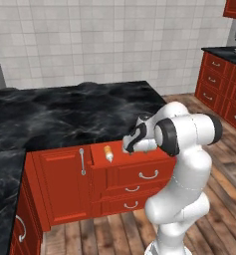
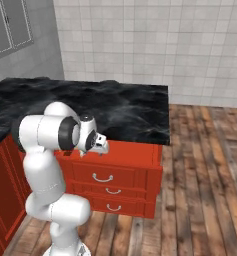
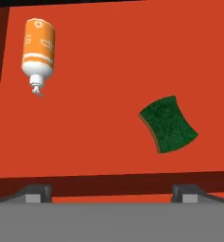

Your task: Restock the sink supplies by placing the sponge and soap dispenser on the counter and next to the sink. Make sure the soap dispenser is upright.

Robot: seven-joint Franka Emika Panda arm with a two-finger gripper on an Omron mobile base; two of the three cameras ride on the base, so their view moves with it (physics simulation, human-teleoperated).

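pincer (image 3: 111, 191): mine, jaws spread wide, holding nothing, hanging over the open drawer (image 3: 99, 156).
sponge (image 3: 168, 124): lying flat in drawer, green side up, right of bottle, well apart. Probably light and soft, squashes; take it across the short sides.
soap dispenser (image 3: 38, 49): lying on its side at drawer's far left, pump toward me. Looks stiff and slick; grip mid-body, must end upright.
island slab (image 1: 64, 112): beyond drawer, black marble.

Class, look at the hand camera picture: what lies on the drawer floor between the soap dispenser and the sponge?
Nothing. In the hand view, the stretch between the soap dispenser, lying on its side, and the sponge is bare red drawer floor.
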